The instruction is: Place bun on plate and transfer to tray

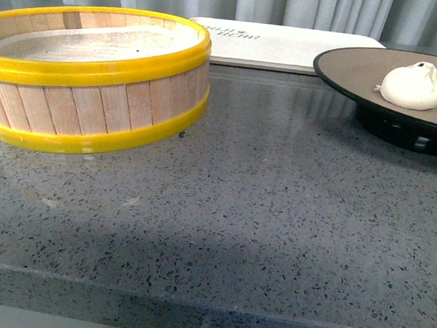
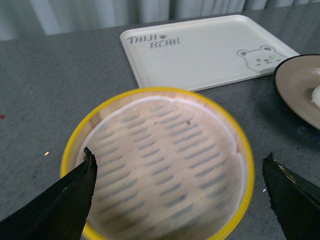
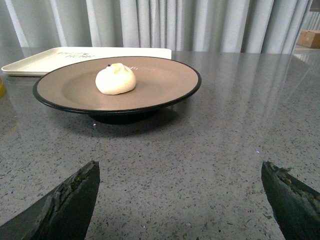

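- Front view: bun (image 1: 413,85) sits on plate (image 1: 353,68), near tray (image 1: 287,45), apparently apart;
- right gripper (image 3: 180,167) and left gripper (image 2: 178,156) both gape wide, empty;
- tilting the plate on lifting could roll the bun off.

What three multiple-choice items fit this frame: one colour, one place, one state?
1. The steamer has rims coloured: A red, B yellow, C black.
2. The bun lies: A in the steamer, B on the plate, C on the counter.
3. The right gripper is: A open and empty, B shut on the bun, C shut on the plate.

Key: 1 B, as yellow bands ring its wooden wall. 2 B, as it sits on the plate's brown top. 3 A, as its fingers stand wide apart with only counter between them.
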`<state>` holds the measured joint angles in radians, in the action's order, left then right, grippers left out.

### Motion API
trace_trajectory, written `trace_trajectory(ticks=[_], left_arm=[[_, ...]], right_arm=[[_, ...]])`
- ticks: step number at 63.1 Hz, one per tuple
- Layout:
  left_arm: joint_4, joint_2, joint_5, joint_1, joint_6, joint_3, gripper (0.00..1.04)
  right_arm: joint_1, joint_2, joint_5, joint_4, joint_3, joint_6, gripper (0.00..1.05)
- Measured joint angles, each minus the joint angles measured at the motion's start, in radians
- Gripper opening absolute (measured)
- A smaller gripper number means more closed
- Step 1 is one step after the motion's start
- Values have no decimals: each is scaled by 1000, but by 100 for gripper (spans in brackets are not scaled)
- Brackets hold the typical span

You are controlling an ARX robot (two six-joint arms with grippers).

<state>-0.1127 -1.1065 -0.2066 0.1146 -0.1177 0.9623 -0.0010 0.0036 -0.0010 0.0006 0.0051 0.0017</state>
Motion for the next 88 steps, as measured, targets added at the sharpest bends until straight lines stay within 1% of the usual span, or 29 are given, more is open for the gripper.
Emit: trace_trajectory(ticks=[1,5,6,9,10,14,15,23,28,53,88], left_arm=[[57,20,53,-18,19,-38,94],[252,80,167,-79,57,-163,83],[278,89,180,-85,62,-183,81],[404,151,217,-114,90,-300,70],[439,183,221,-119,96,-352,65],[482,266,209,-118,102,-473,50],[491,291,206,-115,105,-512,45],[527,374,206,-114,109,-654,15],[535,406,208,-115,117,-693,4],[531,554,208,-114,120,-830,4],[409,767,207,-114,120,-922,4]], right_arm=[[0,0,0,0,0,0,96],[0,0,0,0,0,0,96],[0,0,0,0,0,0,96],[0,0,0,0,0,0,96],[0,0,1,0,0,0,96],[0,0,-4,0,0,0,96],[0,0,-3,0,0,0,96],[0,0,0,0,0,0,96],[0,0,-1,0,0,0,96],[0,0,0,0,0,0,96],[0,0,0,0,0,0,96]])
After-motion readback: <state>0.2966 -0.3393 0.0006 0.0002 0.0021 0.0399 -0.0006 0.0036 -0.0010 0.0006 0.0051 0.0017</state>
